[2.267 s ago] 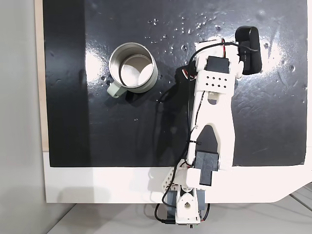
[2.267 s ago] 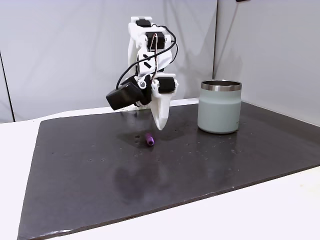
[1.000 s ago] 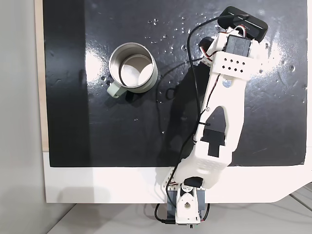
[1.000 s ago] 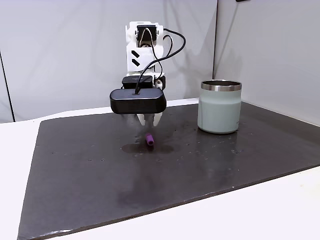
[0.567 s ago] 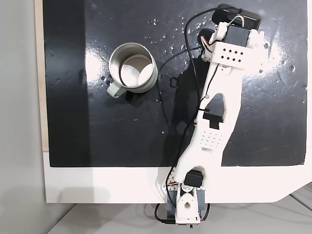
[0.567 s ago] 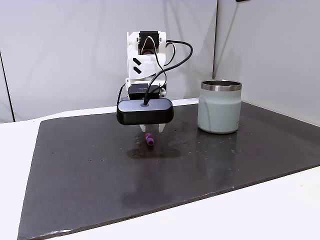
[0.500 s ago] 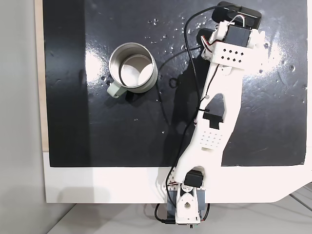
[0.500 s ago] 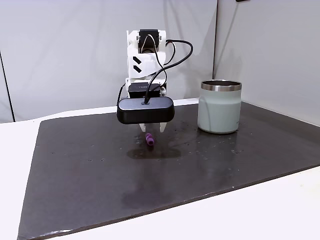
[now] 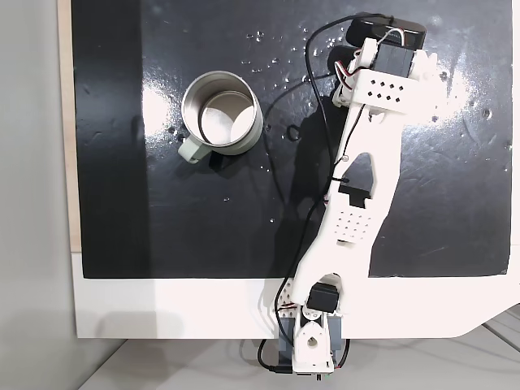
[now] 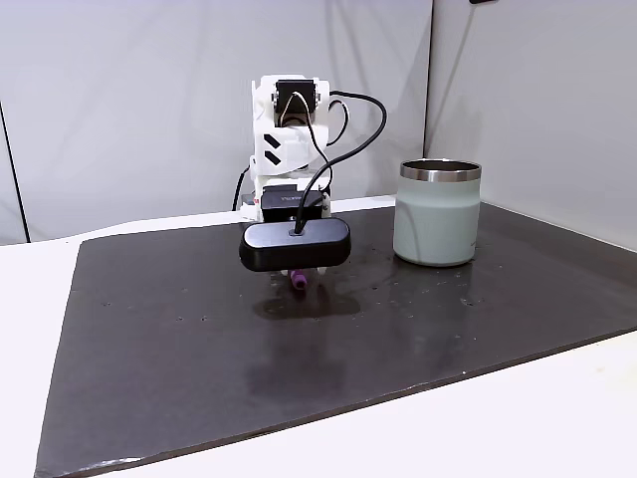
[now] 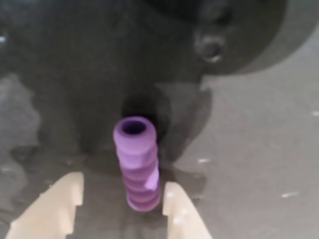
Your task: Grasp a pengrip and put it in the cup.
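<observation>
The pengrip (image 11: 137, 167) is a small purple ribbed tube lying on the dark mat, its open end facing the camera in the wrist view. My gripper (image 11: 122, 199) is open and low over it, one cream finger (image 11: 62, 199) to its left and the other close against its right side. In a fixed view the pengrip (image 10: 299, 285) peeks out just under the black wrist camera (image 10: 295, 245). The pale grey-green cup (image 10: 436, 213) stands upright to the right, well apart from the gripper. Seen from above, the cup (image 9: 240, 138) sits left of the arm, with its handle at the lower left.
A black mat (image 9: 162, 211) covers the white table (image 9: 162, 309); its surface carries small specks and glare. The white arm (image 9: 357, 203) stretches from its base at the near edge across the mat's right half. Grey walls stand behind.
The gripper has dropped lower over the pengrip and reached a little further out. The pengrip and the cup have stayed where they were.
</observation>
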Robot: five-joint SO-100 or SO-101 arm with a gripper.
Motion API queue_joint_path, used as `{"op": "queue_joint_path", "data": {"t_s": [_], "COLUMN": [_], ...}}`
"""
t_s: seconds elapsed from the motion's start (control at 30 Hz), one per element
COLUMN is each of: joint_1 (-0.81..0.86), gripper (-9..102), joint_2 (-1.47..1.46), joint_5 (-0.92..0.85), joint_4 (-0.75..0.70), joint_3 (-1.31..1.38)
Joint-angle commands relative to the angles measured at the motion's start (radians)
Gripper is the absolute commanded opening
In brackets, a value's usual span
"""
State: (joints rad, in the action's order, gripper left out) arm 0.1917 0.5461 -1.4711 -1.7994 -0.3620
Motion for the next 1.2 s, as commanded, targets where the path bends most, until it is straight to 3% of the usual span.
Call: {"op": "queue_joint_path", "data": {"t_s": [0.0,0.2,0.37,0.53,0.87,1.17], "joint_1": [0.015,0.018,0.032,0.037,-0.048,-0.229], "gripper": [21,16,0,0,0,0], "joint_2": [0.009,-0.064,-0.13,-0.106,0.364,0.736], "joint_5": [-0.026,-0.043,-0.043,-0.038,-0.018,0.137], "joint_4": [-0.014,-0.012,-0.012,-0.021,-0.026,-0.029], "joint_3": [0.041,0.101,0.17,0.164,-0.179,-0.423]}}
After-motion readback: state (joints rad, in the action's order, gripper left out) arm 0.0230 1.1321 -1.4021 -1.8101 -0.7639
